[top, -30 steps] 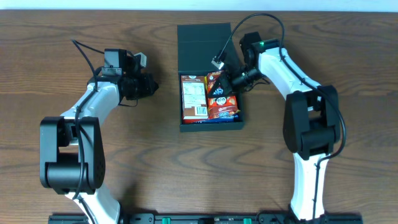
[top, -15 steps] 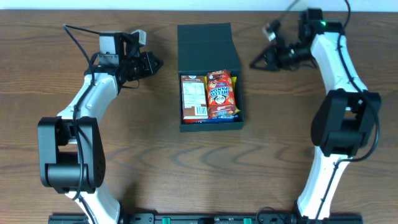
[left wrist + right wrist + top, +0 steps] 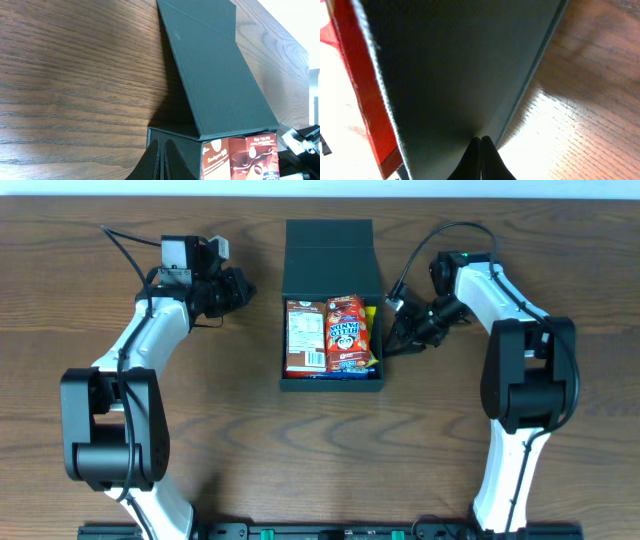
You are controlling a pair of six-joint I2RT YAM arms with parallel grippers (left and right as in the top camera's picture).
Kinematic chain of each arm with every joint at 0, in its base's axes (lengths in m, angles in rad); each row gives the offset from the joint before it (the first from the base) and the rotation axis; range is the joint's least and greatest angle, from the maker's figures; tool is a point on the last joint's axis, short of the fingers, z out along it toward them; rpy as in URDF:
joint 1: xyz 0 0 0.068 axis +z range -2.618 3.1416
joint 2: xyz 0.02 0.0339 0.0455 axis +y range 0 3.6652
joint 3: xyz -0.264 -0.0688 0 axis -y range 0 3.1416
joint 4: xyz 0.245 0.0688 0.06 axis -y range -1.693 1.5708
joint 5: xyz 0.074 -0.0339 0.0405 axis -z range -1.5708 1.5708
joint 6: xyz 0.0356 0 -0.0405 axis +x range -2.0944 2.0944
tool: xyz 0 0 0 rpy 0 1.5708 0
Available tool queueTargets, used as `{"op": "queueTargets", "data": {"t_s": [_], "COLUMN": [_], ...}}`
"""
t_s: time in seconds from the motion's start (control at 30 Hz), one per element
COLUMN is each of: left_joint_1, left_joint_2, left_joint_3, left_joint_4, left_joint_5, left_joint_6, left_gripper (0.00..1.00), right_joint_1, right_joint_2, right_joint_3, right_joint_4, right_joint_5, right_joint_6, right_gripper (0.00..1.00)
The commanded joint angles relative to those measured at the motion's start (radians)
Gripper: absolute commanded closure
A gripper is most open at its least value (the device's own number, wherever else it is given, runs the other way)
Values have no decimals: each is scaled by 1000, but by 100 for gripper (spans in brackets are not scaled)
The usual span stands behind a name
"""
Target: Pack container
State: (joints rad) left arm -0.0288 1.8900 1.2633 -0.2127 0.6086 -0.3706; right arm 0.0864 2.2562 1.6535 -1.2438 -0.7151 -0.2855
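Observation:
The container [image 3: 330, 255] is a black square box in the middle of the table, its flap lid open at the back. Inside lie a white-and-brown packet [image 3: 305, 335], a red packet [image 3: 347, 332] and a yellow sliver [image 3: 372, 310]. My right gripper [image 3: 389, 345] is shut, its tips against the box's right wall; the right wrist view shows the shut fingers [image 3: 481, 142] on the dark wall [image 3: 460, 75]. My left gripper [image 3: 246, 288] is shut and empty, a little left of the box. In the left wrist view its fingers [image 3: 162, 150] point at the box and lid [image 3: 215, 75].
Bare wooden table [image 3: 120, 430] lies all around the box. A cable [image 3: 420, 250] loops above the right arm. The table's far edge runs just behind the open lid.
My right gripper swung from beside the lid down to the box's right wall, and the box slid slightly left. The left gripper barely moved.

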Motion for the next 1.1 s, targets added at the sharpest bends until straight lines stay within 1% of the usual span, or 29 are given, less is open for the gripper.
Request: {"op": "queueTargets", "data": {"t_s": [0.0, 0.1, 0.13, 0.2, 0.27, 0.33, 0.4, 0.43, 0.5, 0.6, 0.7, 0.77, 0.93, 1.07], "left_joint_1": [3, 3, 2, 2, 2, 2, 3, 2, 2, -10, -35, -55, -67, -75], "left_joint_2": [7, 14, 26, 69, 143, 196, 232, 241, 250, 264, 295, 312, 314, 314], "left_joint_3": [13, 13, 13, 13, 13, 13, 16, 18, 29, 51, 102, 137, 145, 145], "left_joint_4": [-7, -23, -14, 32, 153, 286, 386, 406, 404, 401, 353, 309, 242, 235], "left_joint_5": [-30, -100, -103, -91, -16, 71, 99, 97, 98, 97, 95, 88, 45, 45], "left_joint_6": [-11, -12, -14, -56, -124, -195, -275, -290, -291, -292, -296, -293, -290, -288], "left_gripper": [94, 94, 94, 94, 94, 94, 94, 94, 94, 94, 94, 94, 94, 94], "right_joint_1": [-7, -39, -53, -77, -99, -105, -105, -103, -98, -97, -91, -82, -54, -30], "right_joint_2": [-13, -13, -13, -13, -12, -12, -7, 0, 23, 63, 114, 153, 200, 211], "right_joint_3": [-1, 13, 19, 22, 22, 22, 22, 22, 22, 22, 29, 53, 79, 87], "right_joint_4": [12, 94, 145, 253, 390, 474, 546, 577, 629, 729, 820, 825, 844, 900], "right_joint_5": [21, 62, 64, 64, 63, 63, 59, 52, 33, -50, -131, -146, -231, -316], "right_joint_6": [-16, 78, 118, 188, 258, 291, 317, 325, 369, 433, 506, 526, 549, 560], "right_gripper": [98, 98, 99, 98, 98, 99, 99, 99, 99, 99, 98, 99, 98, 99]}}
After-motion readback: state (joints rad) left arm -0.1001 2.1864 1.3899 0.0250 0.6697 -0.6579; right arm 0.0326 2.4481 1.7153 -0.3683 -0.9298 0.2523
